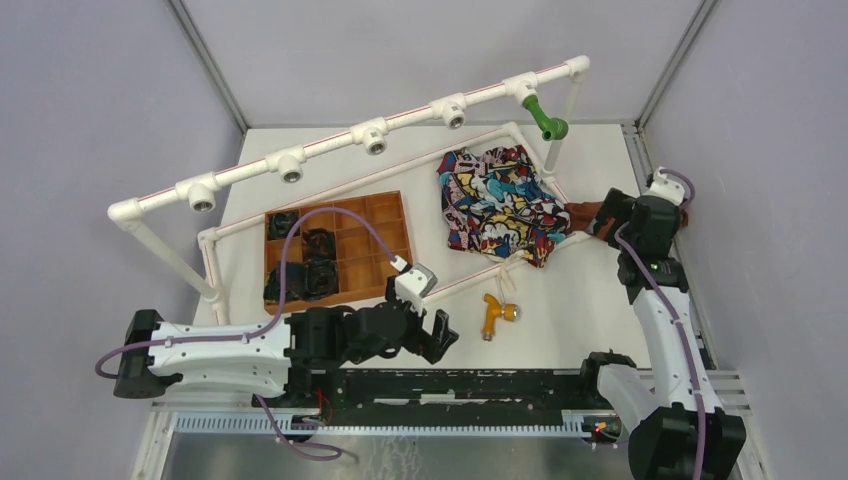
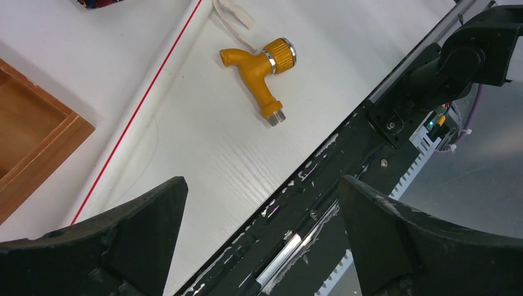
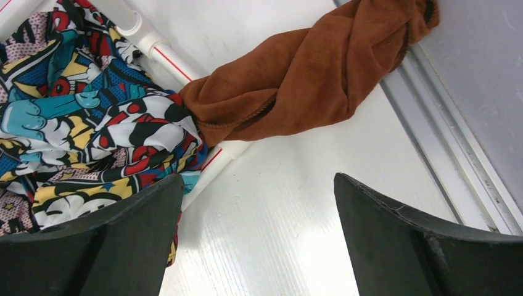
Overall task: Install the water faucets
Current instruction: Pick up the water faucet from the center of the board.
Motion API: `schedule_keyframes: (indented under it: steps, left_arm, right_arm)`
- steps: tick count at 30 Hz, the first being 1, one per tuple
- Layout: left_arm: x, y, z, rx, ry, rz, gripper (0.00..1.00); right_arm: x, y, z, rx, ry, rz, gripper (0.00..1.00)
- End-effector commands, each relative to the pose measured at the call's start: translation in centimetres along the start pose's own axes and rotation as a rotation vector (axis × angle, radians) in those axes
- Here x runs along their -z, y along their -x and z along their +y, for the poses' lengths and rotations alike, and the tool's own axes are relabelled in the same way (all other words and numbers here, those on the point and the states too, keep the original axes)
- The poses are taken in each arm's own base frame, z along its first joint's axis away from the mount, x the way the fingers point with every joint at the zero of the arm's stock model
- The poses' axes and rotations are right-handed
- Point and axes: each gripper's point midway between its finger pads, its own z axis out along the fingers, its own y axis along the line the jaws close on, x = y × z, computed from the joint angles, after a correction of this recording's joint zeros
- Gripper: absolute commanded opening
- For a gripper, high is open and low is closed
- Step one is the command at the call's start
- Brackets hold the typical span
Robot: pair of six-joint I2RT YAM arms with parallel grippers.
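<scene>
The orange-yellow faucet [image 1: 495,315] lies on its side on the white table near the front; in the left wrist view [image 2: 262,71] it lies ahead of the fingers, apart from them. The green faucet [image 1: 545,120] hangs from the rightmost T-fitting [image 1: 520,88] of the upper white pipe. My left gripper [image 1: 440,335] [image 2: 262,182] is open and empty, just left of the orange-yellow faucet, over the table's front edge. My right gripper [image 1: 612,210] [image 3: 258,179] is open and empty, well above the table beside a brown cloth [image 3: 308,68].
A white pipe frame [image 1: 330,145] carries several open T-fittings [image 1: 373,137]. Its lower pipe [image 2: 142,105] runs past a wooden compartment tray [image 1: 385,215] holding dark parts. A colourful comic-print cloth [image 1: 495,200] [image 3: 80,123] drapes over the lower pipe, with the brown cloth [image 1: 585,215] to its right. Grey walls close in both sides.
</scene>
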Motion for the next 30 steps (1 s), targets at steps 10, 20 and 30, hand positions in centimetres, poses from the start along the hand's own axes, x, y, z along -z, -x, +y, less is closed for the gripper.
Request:
schedule_keyframes:
  steps: [10,20,30]
  left_arm:
    - [-0.6,2.5,0.6,0.021,0.103,-0.078,1.00]
    - [0.1,3.3,3.8,0.099,0.270,-0.150,1.00]
    - [1.1,3.6,4.2,0.152,0.278,-0.161,1.00]
  right_arm:
    - [1.3,1.3,-2.1,-0.050,-0.113,-0.068,0.98]
    - [3.7,-5.9,8.2,0.146,0.353,0.062,0.98]
    - [8.7,-17.3,11.8,0.318,0.489,0.294,0.96]
